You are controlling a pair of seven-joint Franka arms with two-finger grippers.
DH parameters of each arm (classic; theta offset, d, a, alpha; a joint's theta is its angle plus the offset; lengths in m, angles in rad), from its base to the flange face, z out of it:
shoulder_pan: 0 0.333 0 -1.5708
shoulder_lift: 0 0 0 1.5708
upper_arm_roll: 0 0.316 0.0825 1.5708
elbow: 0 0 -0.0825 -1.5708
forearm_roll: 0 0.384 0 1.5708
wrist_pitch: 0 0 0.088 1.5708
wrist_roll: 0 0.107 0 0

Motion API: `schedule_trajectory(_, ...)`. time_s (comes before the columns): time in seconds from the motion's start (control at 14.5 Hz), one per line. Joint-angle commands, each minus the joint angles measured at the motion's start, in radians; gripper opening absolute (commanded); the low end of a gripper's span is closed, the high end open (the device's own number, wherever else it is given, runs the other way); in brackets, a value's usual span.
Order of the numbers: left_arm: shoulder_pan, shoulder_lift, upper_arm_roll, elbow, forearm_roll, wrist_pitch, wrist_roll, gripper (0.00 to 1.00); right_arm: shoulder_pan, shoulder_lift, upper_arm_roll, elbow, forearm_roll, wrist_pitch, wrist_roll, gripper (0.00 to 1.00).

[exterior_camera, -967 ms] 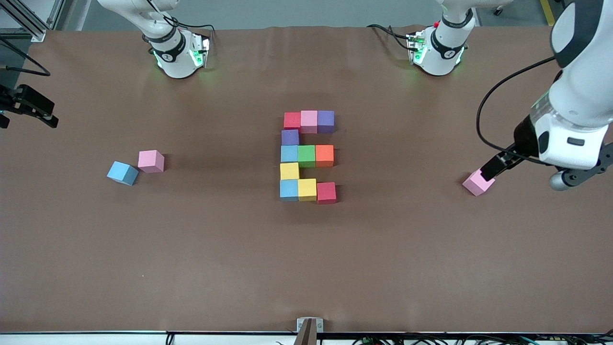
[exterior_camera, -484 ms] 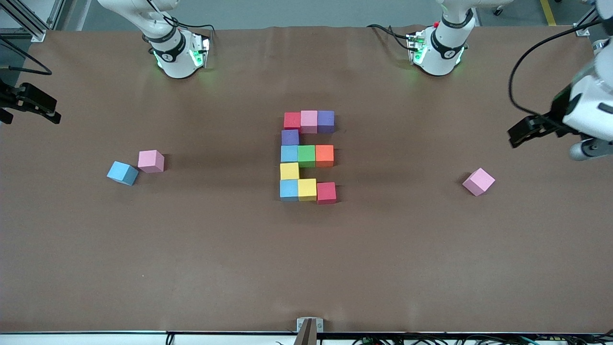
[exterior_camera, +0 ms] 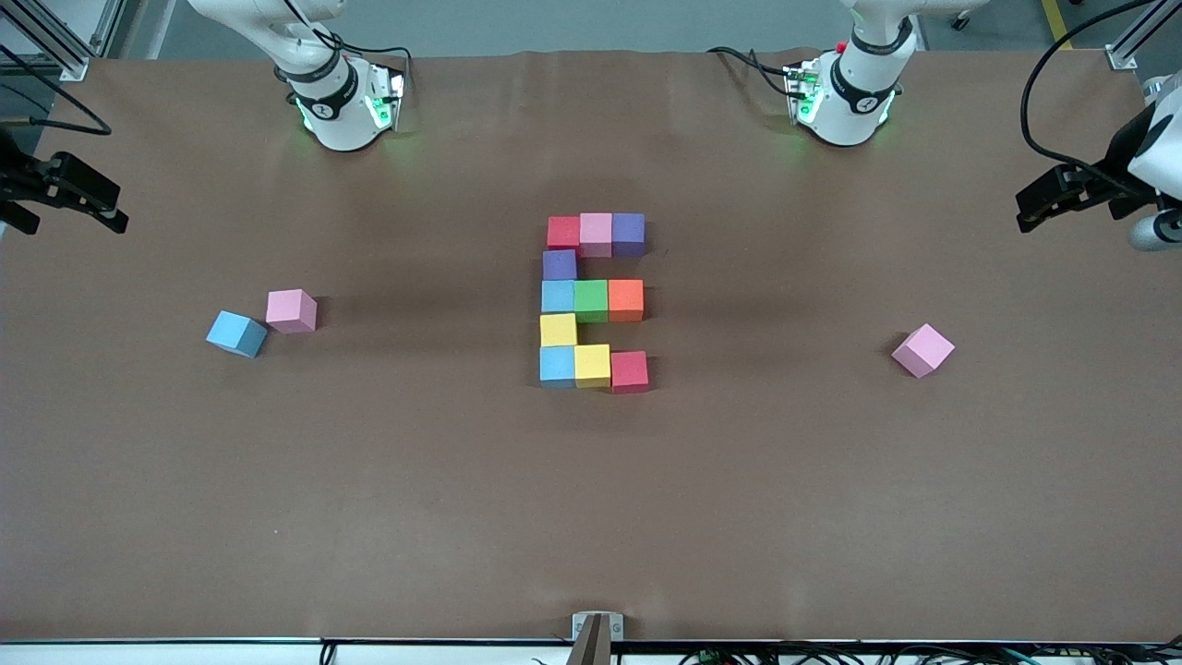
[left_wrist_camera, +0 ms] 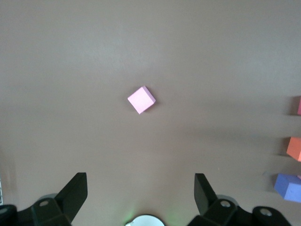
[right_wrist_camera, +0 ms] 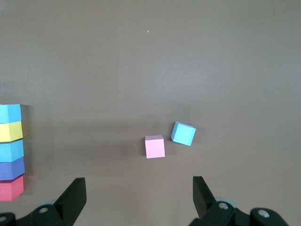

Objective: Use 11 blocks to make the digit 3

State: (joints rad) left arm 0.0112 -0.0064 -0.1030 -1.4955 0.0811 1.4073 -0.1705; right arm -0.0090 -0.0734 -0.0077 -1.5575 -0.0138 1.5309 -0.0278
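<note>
The digit 3 [exterior_camera: 592, 298] lies mid-table as three bars of three blocks linked by a purple block [exterior_camera: 559, 265] and a yellow block [exterior_camera: 558, 329]. One loose pink block [exterior_camera: 922, 350] [left_wrist_camera: 141, 99] rests toward the left arm's end. My left gripper [exterior_camera: 1042, 201] [left_wrist_camera: 141, 188] hangs open and empty, high over that end of the table. A pink block [exterior_camera: 292, 310] [right_wrist_camera: 154, 146] and a blue block [exterior_camera: 236, 333] [right_wrist_camera: 183, 133] sit together toward the right arm's end. My right gripper [exterior_camera: 69, 208] [right_wrist_camera: 138, 190] hovers open and empty over that end.
Both arm bases [exterior_camera: 337, 102] [exterior_camera: 845, 97] stand at the table edge farthest from the front camera. A small metal bracket [exterior_camera: 597, 626] sits at the nearest edge. Brown tabletop [exterior_camera: 591, 499] stretches around the figure.
My left gripper has risen off the loose pink block and drawn back toward the table's end. The pink block stays put. The right gripper has drifted only slightly.
</note>
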Motion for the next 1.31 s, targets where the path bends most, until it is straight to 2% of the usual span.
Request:
schedule_trajectory(0.0,0.0,-0.096,0.017,-0.123,-0.04,0.016,0.032,1.0,-0.009,-0.039,0.005,-0.026,0.018,0.023,0.009,1.0)
schedule_trajectory(0.21,-0.007,-0.174,0.019,-0.224,-0.093,0.082,0.032,1.0,-0.012,-0.025,0.005,0.01,0.018,0.021,0.003,1.0)
schedule_trajectory(0.28,-0.017,-0.185,0.016,-0.229,-0.096,0.085,0.032,1.0,-0.012,-0.014,0.005,0.026,0.018,0.015,0.002,1.0)
schedule_trajectory(0.97,-0.023,-0.132,-0.001,-0.151,-0.1,0.082,0.052,1.0,-0.009,-0.005,0.005,0.039,0.018,-0.017,0.002,1.0)
schedule_trajectory(1.24,-0.023,-0.07,-0.001,-0.105,-0.098,0.084,0.057,1.0,-0.009,-0.005,0.005,0.04,0.017,-0.015,0.002,1.0)
